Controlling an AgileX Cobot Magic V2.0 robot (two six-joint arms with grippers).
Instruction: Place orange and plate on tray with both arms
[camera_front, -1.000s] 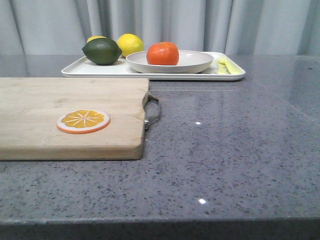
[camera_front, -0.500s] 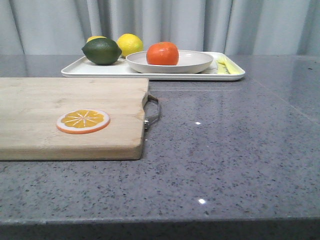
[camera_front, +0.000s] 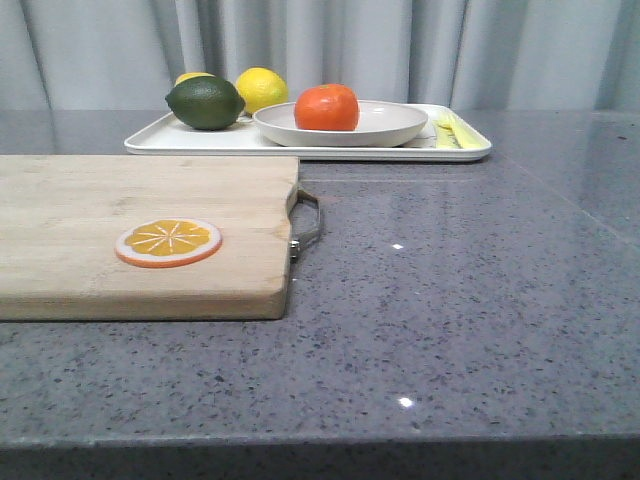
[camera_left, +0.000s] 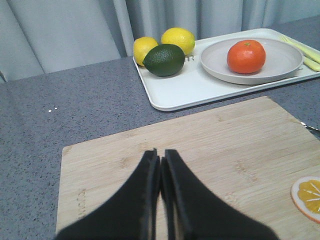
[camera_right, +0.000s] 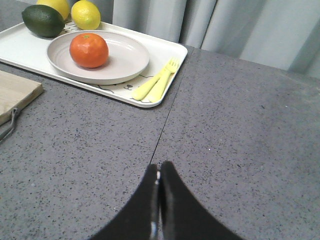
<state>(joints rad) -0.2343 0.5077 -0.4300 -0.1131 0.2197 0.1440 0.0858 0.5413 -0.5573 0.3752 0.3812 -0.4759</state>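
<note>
The orange (camera_front: 326, 107) (camera_left: 246, 56) (camera_right: 89, 50) rests inside the off-white plate (camera_front: 395, 125) (camera_left: 282, 55) (camera_right: 127, 57). That plate stands on the white tray (camera_front: 160, 140) (camera_left: 185, 90) (camera_right: 165, 52) at the back of the table. My left gripper (camera_left: 160, 156) is shut and empty, hovering over the wooden cutting board (camera_left: 220, 145), well short of the tray. My right gripper (camera_right: 159, 167) is shut and empty above the bare grey counter, near a seam line. Neither gripper shows in the front view.
On the tray also lie a dark green lime (camera_front: 205, 102), two lemons (camera_front: 261, 88) and yellow cutlery (camera_right: 157, 82). The cutting board (camera_front: 130, 235) with a metal handle (camera_front: 306, 225) carries a flat orange slice (camera_front: 168, 242). Grey curtains hang behind.
The front view has shifted by a pixel or two; no object has moved.
</note>
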